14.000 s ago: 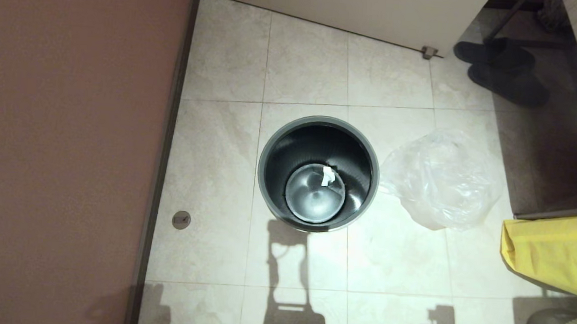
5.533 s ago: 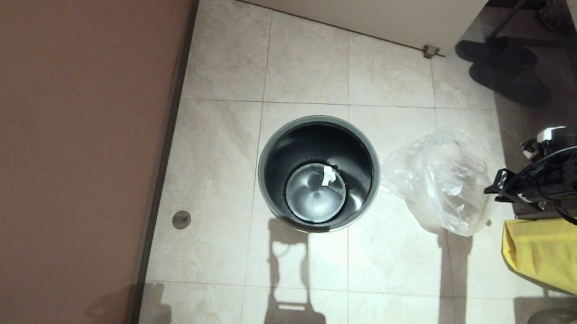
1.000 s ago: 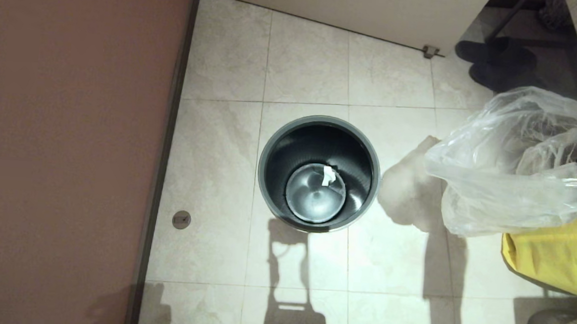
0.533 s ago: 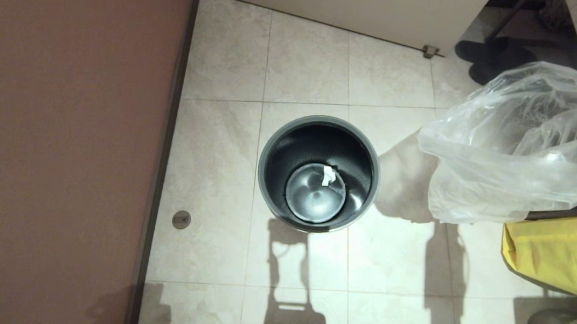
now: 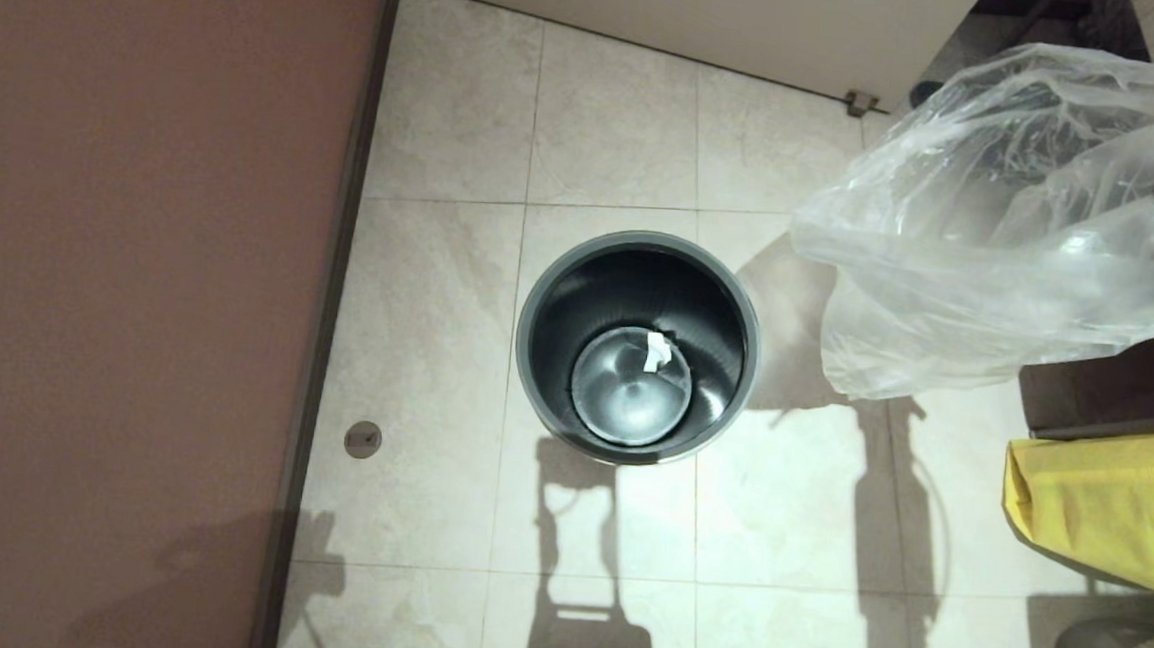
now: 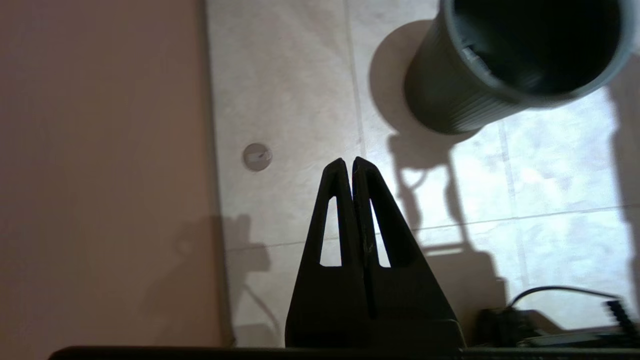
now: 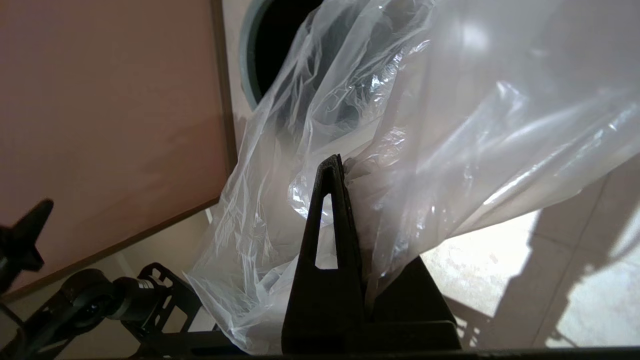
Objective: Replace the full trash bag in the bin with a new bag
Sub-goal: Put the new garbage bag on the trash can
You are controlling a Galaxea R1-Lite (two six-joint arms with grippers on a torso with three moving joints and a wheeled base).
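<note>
The bin (image 5: 522, 333) stands upright on the tiled floor with no bag in it. Its shiny bottom (image 5: 623, 397) shows, with a white scrap (image 5: 654, 352) lying on it. The new bag (image 5: 984, 229), clear and crinkly, hangs in the air to the right of the bin, off the floor. My right gripper (image 7: 343, 161) is shut on a fold of the new bag (image 7: 400, 125), and the plastic drapes over one finger. My left gripper (image 6: 348, 162) is shut and empty, above the floor near the brown wall, with the bin (image 6: 450, 100) ahead of it.
A brown wall (image 5: 141, 237) runs along the left and a white panel (image 5: 706, 11) closes the far side. An opaque yellow bag (image 5: 1107, 502) sits at the right edge beside a dark mat (image 5: 1114, 382). A round floor drain (image 5: 363, 439) lies left of the bin.
The new bag has risen off the floor and swung up and leftwards, closer to the bin. A dark part and a new shadow have appeared at the lower left corner.
</note>
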